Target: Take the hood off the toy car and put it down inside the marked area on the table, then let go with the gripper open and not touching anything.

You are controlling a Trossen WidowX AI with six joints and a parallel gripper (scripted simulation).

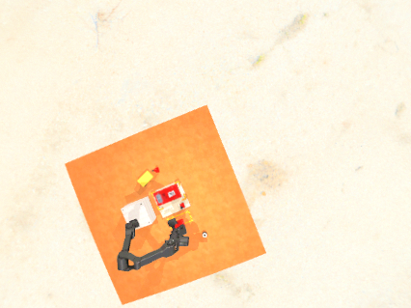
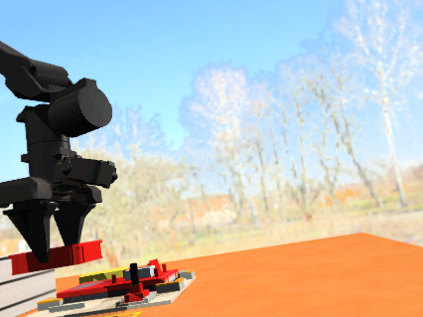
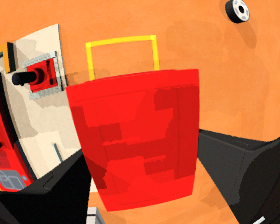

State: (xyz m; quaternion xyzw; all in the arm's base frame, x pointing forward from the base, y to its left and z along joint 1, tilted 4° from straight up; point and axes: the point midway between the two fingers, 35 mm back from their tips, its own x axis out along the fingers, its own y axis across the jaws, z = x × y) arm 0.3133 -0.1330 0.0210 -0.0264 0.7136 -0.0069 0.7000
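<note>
The red hood (image 1: pixel 179 224) (image 2: pixel 62 256) (image 3: pixel 140 130) is held in the air between the fingers of my gripper (image 2: pixel 59 253) (image 3: pixel 140 143), which is shut on it. The toy car (image 1: pixel 166 196) (image 2: pixel 94 290) (image 3: pixel 9 160) is red and sits on a cream board (image 1: pixel 169 211) (image 3: pixel 30 117), to the left in the wrist view. The marked area is a yellow outline (image 1: pixel 191 216) (image 3: pixel 121 40) beside the board. Its far part shows past the hood's upper edge in the wrist view; the rest is hidden under the hood.
A white box (image 1: pixel 137 211) (image 2: pixel 31 290) stands beside the board near the arm. A black lever on a red base (image 2: pixel 135 292) (image 3: pixel 42 75) stands up from the board. A wheel (image 1: pixel 205 235) (image 3: pixel 237 11) lies on the orange table. A yellow block (image 1: pixel 145 179) lies behind the car.
</note>
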